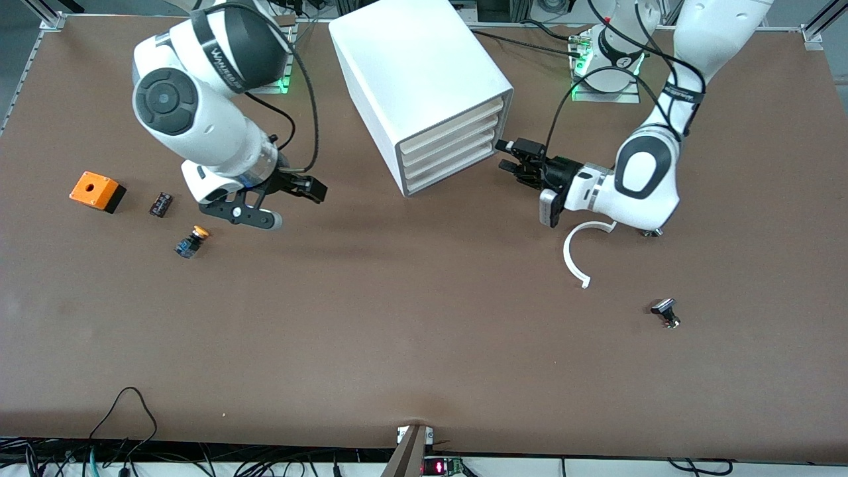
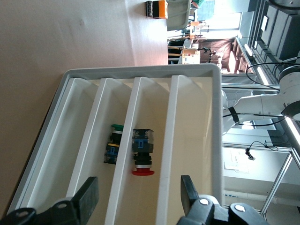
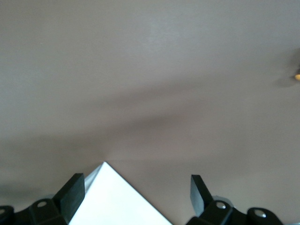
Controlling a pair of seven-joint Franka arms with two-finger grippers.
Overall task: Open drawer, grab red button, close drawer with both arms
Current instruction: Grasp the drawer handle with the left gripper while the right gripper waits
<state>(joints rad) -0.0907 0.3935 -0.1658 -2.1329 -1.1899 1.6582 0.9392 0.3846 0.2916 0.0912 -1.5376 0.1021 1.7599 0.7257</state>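
While the left gripper [image 1: 509,156] sits wide apart right at the front of the white cabinet [image 1: 424,86], all four drawers [image 1: 450,149] look pushed in. Inside, the red button [image 2: 142,152] lies beside a green one [image 2: 113,143]. Over the worktop [image 1: 397,318], the right gripper [image 1: 291,202] hangs spread apart, holding nothing.

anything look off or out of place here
The cabinet sits skewed on the table, and its four drawers look pushed in. The left gripper is open at the drawer fronts. In the left wrist view the red button lies on its side between the shelves. A curved white piece lies loose on the table.
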